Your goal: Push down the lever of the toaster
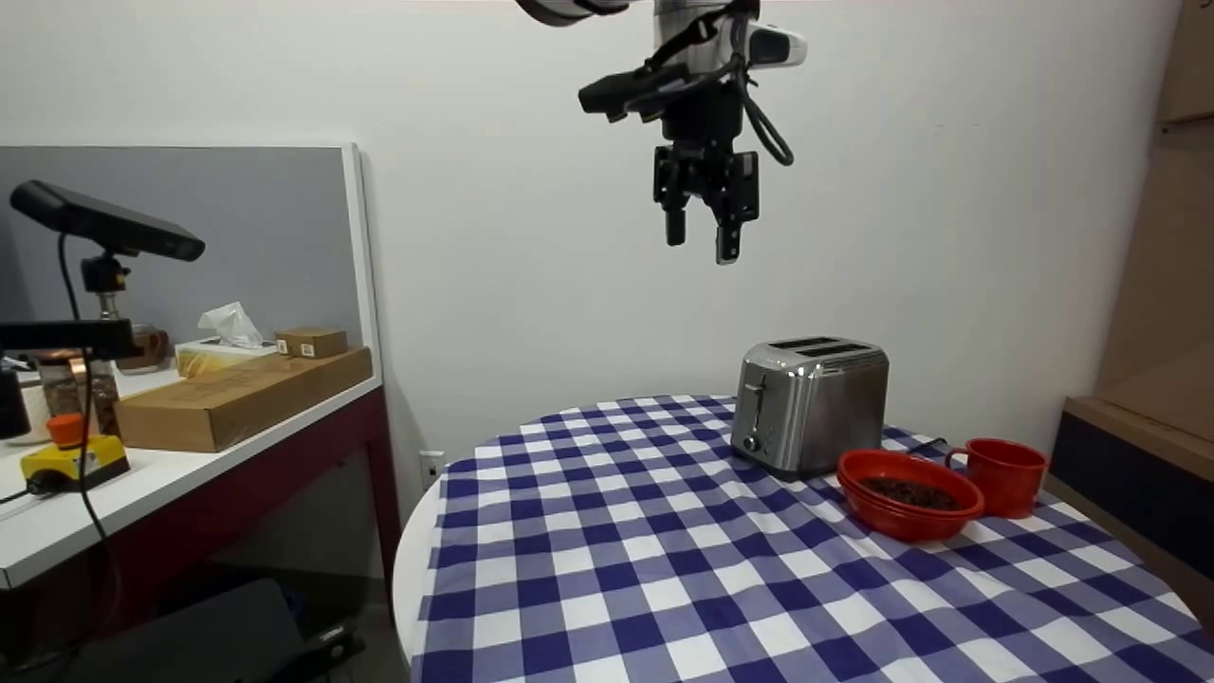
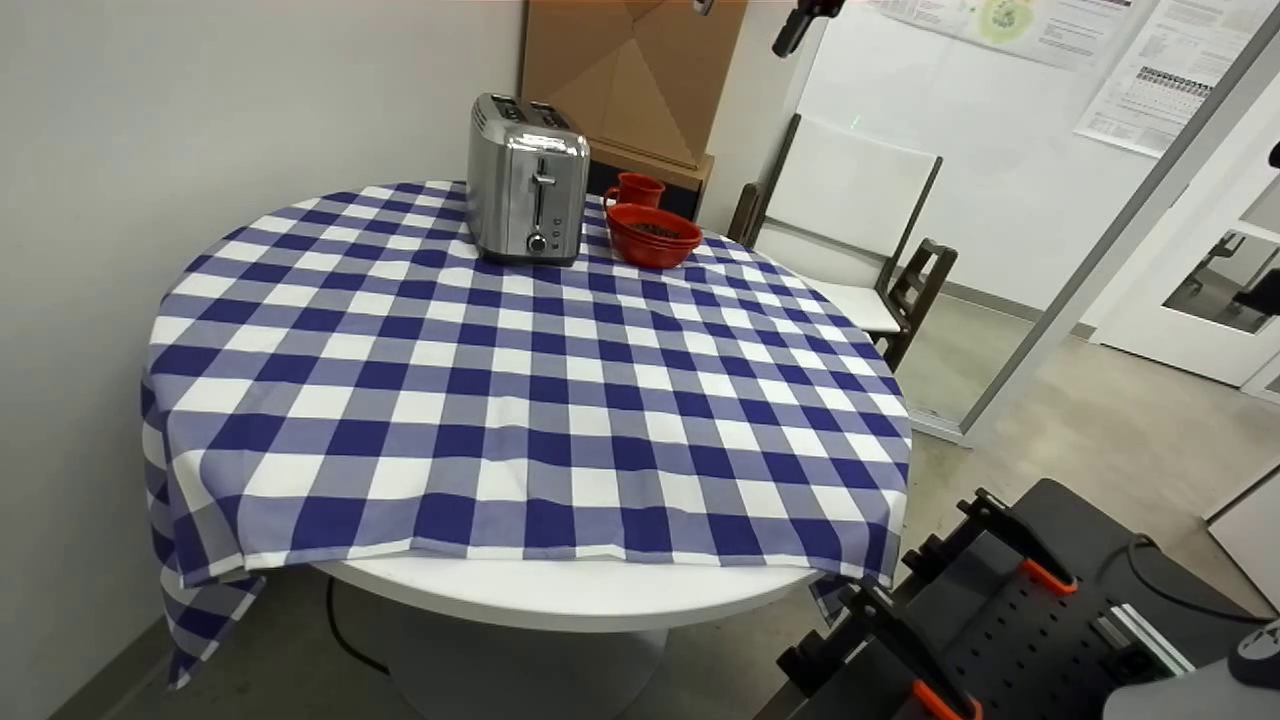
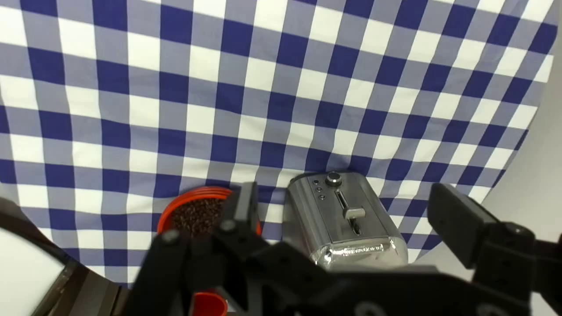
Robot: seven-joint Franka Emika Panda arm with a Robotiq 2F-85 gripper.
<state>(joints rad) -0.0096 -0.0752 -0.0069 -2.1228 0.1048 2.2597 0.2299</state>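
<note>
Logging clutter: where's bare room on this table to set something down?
Bare: the blue-and-white checked cloth between the lever face of the boxy silver toaster and the white tabletop edge. Crowded: beside the toaster, where stacked round red bowls and a handled red mug cluster.

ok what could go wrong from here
The end effector is open, so it could straddle and miss the small lever. Swinging wide might knock the red bowl beside the toaster and spill the dark contents. A hard push could shift the toaster on the wrinkled tablecloth.

The table [image 2: 580, 592] carries cloth [image 2: 480, 400], toaster [image 1: 820, 408], bowls [image 1: 901, 522], mug [image 1: 1010, 482].
</note>
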